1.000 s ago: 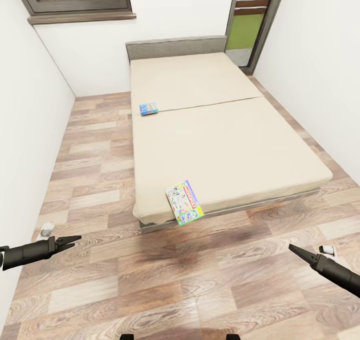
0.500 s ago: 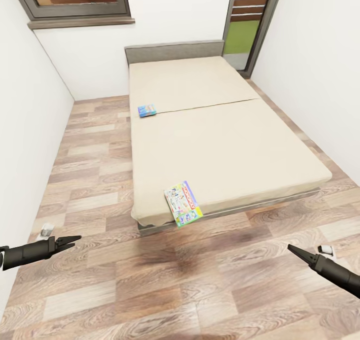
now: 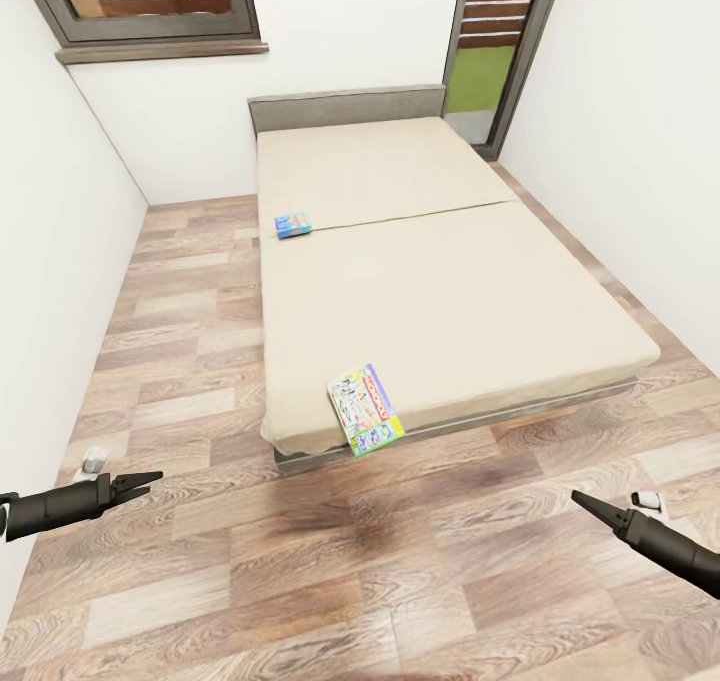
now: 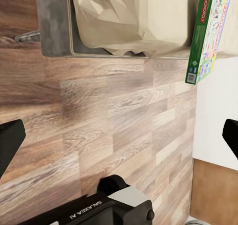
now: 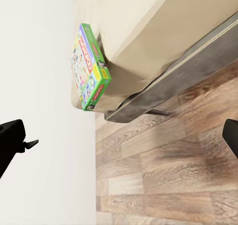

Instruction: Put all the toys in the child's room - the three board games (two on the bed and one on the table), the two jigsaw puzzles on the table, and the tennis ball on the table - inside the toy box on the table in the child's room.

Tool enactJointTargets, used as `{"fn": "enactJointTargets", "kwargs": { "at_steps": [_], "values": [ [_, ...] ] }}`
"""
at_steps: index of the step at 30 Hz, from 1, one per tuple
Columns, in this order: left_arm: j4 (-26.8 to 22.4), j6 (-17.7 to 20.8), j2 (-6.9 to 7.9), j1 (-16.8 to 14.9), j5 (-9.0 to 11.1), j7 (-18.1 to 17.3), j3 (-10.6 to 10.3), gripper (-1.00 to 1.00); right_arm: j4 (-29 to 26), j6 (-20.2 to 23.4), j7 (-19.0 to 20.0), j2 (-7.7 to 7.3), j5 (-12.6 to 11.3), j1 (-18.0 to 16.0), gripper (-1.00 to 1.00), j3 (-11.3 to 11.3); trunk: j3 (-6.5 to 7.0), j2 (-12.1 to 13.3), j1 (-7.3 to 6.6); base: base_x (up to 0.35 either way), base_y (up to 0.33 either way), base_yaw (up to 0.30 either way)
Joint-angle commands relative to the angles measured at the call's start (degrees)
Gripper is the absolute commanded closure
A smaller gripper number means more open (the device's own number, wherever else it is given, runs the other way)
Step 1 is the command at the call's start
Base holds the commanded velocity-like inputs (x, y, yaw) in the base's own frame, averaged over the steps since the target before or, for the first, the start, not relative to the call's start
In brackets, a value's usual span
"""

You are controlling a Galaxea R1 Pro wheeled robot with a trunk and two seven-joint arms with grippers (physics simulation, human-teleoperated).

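Observation:
Two board games lie on the beige bed [image 3: 450, 291]. A green-edged colourful one [image 3: 365, 409] hangs over the mattress's near left corner; it also appears in the left wrist view [image 4: 206, 34] and the right wrist view [image 5: 89, 66]. A small light blue one [image 3: 293, 224] rests near the bed's left edge, farther back. My left gripper [image 3: 140, 483] [image 4: 119, 140] hovers open over the floor at lower left. My right gripper [image 3: 585, 503] [image 5: 119, 140] hovers open at lower right. Both are empty and well short of the bed. The table, toy box, jigsaw puzzles and tennis ball are out of view.
White walls close in on both sides, with wood floor strips along the bed. A window [image 3: 150, 1] and a glass door [image 3: 495, 51] are on the far wall. Small white parts of my arms show near each gripper.
The whole head view has shifted a little, so the camera has moved. Both games lie where they were, and both arms hold the same pose.

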Motion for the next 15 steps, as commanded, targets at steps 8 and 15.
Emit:
{"fn": "enactJointTargets", "kwargs": {
  "at_steps": [8,15],
  "values": [
    [-0.01,0.54,-0.02,-0.02,0.01,-0.18,0.06,-1.0,-0.03,0.57,0.2,0.19,-0.42,-0.03,-1.0,0.53,0.04,-0.02,0.0,0.0,0.0,-0.001],
    [0.0,0.52,-0.03,-0.02,0.02,-0.17,0.06,-1.0,-0.03,0.55,0.2,0.42,-0.36,-0.04,-1.0,0.54,-0.21,-1.62,0.88,0.0,0.0,0.0]
  ]
}}
